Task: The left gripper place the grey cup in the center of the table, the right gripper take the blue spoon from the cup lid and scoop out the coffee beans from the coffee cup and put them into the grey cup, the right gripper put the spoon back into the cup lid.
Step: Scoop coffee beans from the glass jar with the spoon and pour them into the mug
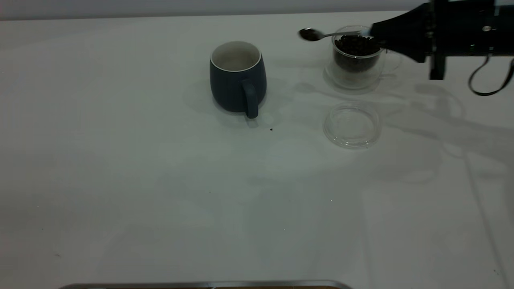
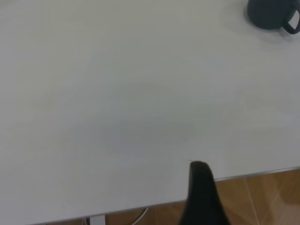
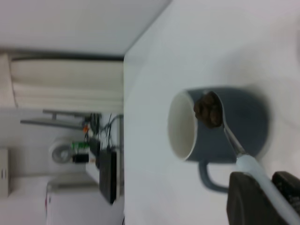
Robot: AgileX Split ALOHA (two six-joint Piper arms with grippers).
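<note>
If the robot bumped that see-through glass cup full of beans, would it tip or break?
The clear double-walled glass cup looks wide and squat, so it would probably slide rather than tip. Being glass, it is likely fragile if knocked hard. The dark coffee beans heaped near its rim might spill.

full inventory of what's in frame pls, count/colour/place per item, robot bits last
white flat table: 1, white, carries everything.
dark slate-grey ceramic mug: 1, white inside, near table centre, handle toward the camera, looks empty.
clear glass coffee cup: 1, transparent, to the right of the mug.
dark brown coffee beans: one heap in the glass cup; a few in the spoon bowl.
clear round cup lid: 1, transparent, flat on the table in front of the glass cup, nothing in it.
metal teaspoon with pale blue handle: 1, held in the air between glass cup and mug.
dark speck: 1, on the table near the mug.
right end effector: 1, black, above the glass cup, gripping the spoon handle.
left end effector: 1, black, near the table edge.
</note>
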